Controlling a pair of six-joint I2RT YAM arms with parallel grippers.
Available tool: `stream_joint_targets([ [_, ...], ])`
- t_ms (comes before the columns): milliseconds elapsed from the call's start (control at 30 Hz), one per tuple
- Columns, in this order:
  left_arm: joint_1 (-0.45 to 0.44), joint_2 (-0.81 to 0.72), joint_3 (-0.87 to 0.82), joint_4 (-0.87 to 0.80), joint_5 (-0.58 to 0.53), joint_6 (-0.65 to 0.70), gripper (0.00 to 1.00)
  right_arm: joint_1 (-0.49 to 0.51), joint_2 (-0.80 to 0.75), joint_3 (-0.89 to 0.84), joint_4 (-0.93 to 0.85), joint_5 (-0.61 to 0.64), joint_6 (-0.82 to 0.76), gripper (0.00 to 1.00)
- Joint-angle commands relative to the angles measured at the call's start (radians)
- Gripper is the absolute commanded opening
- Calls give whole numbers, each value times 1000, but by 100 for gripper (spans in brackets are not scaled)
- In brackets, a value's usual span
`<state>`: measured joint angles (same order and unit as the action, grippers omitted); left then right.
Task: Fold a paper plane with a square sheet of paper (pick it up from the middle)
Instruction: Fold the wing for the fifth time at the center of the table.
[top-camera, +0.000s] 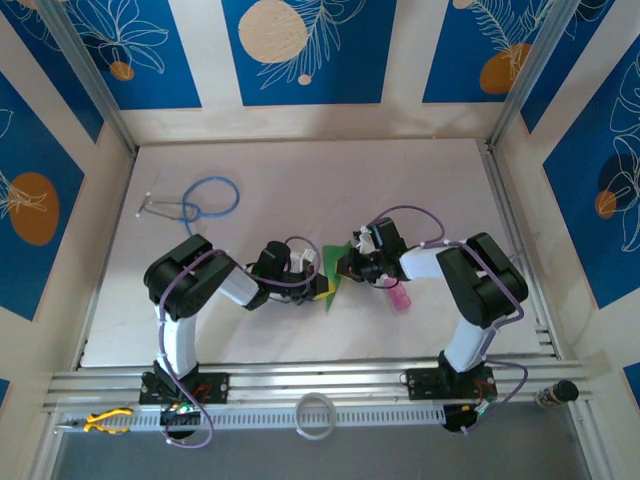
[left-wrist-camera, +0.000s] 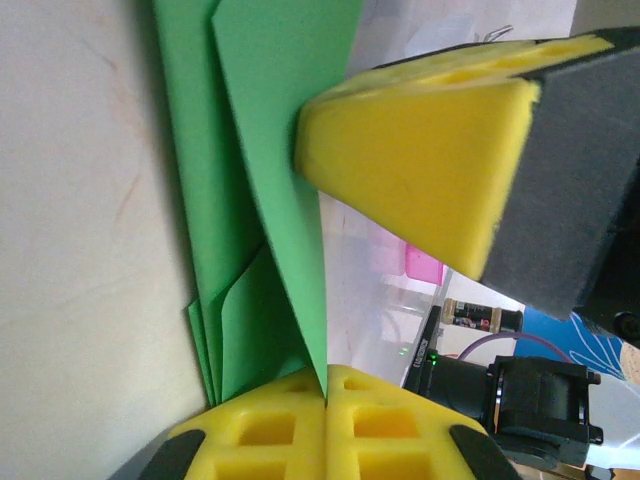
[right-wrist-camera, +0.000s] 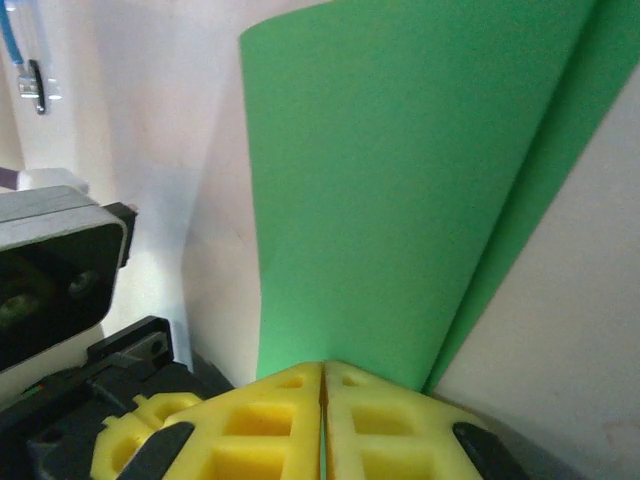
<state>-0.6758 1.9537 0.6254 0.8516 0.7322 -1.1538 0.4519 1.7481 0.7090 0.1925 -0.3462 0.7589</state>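
The small pink bottle (top-camera: 400, 299) sits on the table (top-camera: 300, 180) right of centre, just beside the right arm (top-camera: 470, 285). Its contents cannot be told. The green sheet of paper (top-camera: 336, 268) is at the centre of the top view, between the two arms' ends, creased into overlapping layers.

The left arm (top-camera: 190, 285) rises from its base at lower left, bends and reaches right. The right arm mirrors it, reaching left.

The left jaws are closed. Their yellow pads (left-wrist-camera: 270, 435) pinch a raised flap of the paper at the bottom of the left wrist view, while other layers lie flat on the table.

The right jaws are likewise closed on the paper. Their pads (right-wrist-camera: 380, 420) meet at the bottom of the right wrist view, and the sheet curves upward from them.

A blue-tubed stethoscope (top-camera: 205, 198) lies at the table's upper left.
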Motion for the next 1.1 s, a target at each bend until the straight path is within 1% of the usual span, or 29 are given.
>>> stream_joint_targets([
  [0, 18, 30, -30, -106, -37, 49, 0, 8, 35, 41, -79, 26, -20, 9],
  [33, 17, 23, -30, -122, -40, 57, 1, 11, 44, 49, -96, 32, -20, 9],
  [233, 15, -41, -24, -281, -69, 139, 15, 30, 56, 69, -144, 74, -9, 8],
  [300, 14, -59, -21, -325, -72, 161, 18, 33, 57, 72, -149, 75, -5, 8],
  [400, 10, -77, -11, -366, -62, 187, 21, 34, 57, 80, -164, 73, 0, 9],
  [633, -2, -107, 39, -494, -35, 261, 20, 37, 57, 91, -178, 76, 8, 9],
  [700, -4, -111, 52, -525, -21, 281, 16, 37, 60, 93, -182, 76, 9, 8],
  [800, -5, -124, 62, -597, -42, 318, 10, 39, 57, 93, -189, 79, 10, 8],
  [900, -7, -135, 75, -654, -53, 346, 8, 41, 56, 95, -200, 85, 10, 9],
  [967, -9, -143, 81, -675, -53, 357, 10, 41, 55, 95, -199, 85, 9, 9],
  [1033, -11, -156, 86, -699, -60, 367, 17, 43, 55, 96, -203, 84, 8, 8],
  [1067, -12, -160, 88, -710, -63, 372, 17, 42, 56, 98, -206, 84, 8, 8],
])
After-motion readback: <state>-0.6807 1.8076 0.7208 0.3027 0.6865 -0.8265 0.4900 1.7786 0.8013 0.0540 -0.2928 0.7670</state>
